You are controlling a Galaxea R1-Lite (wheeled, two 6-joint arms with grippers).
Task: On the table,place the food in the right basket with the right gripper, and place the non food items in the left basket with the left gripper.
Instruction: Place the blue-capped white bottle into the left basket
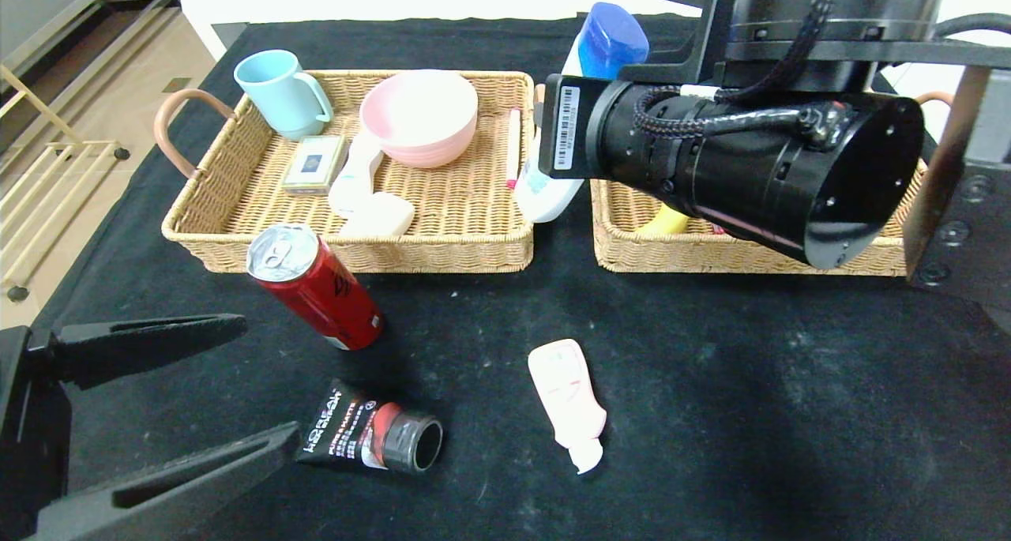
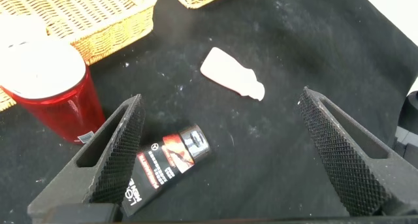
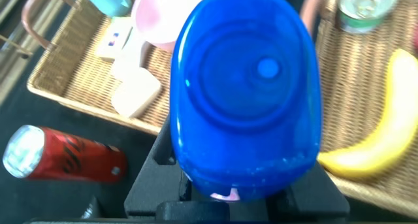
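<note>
My right gripper (image 1: 557, 142) reaches over the right basket (image 1: 695, 255) and is shut on the white bottle with the blue cap (image 1: 608, 42), which it holds tilted between the two baskets. The blue cap (image 3: 245, 87) fills the right wrist view and hides the fingers. My left gripper (image 1: 270, 377) is open low at the front left, above the table (image 1: 790, 415). The black tube with the red band (image 1: 371, 434) lies near its lower finger (image 2: 117, 145). The pink squeeze bottle (image 1: 570, 403) lies at mid table. The red can (image 1: 316, 288) stands before the left basket (image 1: 474, 245). A yellow fruit (image 3: 372, 142) lies in the right basket. The juice carton is out of view.
The left basket holds a light blue mug (image 1: 280, 91), a pink bowl (image 1: 419, 114), a small card box (image 1: 313, 164) and white items (image 1: 367, 197). A tin with a silver top (image 3: 366, 7) sits in the right basket. Floor and a metal rack (image 1: 47, 170) lie past the table's left edge.
</note>
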